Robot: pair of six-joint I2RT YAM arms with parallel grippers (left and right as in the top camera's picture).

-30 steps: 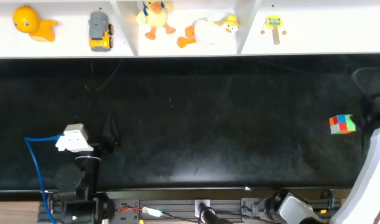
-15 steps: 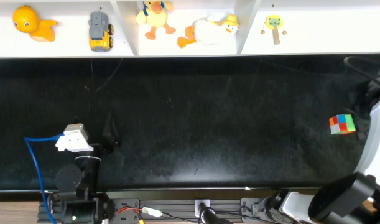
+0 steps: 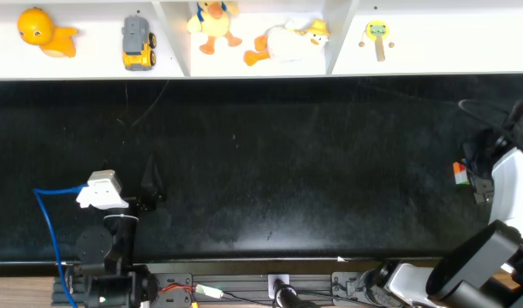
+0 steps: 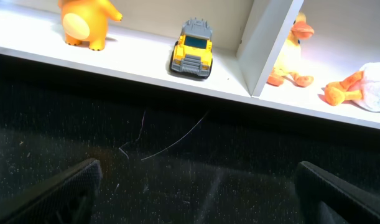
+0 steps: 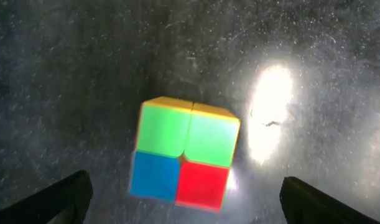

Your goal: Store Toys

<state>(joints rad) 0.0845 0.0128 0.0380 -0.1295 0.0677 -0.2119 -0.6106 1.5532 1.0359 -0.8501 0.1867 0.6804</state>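
My right gripper (image 5: 186,205) is spread wide, right over the one cube (image 5: 183,158) on the black table (image 3: 287,154). Left gripper (image 4: 196,193) is wide apart too, facing the shelf (image 3: 90,72): three ducks (image 3: 214,21), one truck (image 3: 138,43), one green toy (image 3: 377,34).

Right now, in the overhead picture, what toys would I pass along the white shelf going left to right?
Orange duck, yellow toy truck, yellow plush duck, white plush duck, small green figure.
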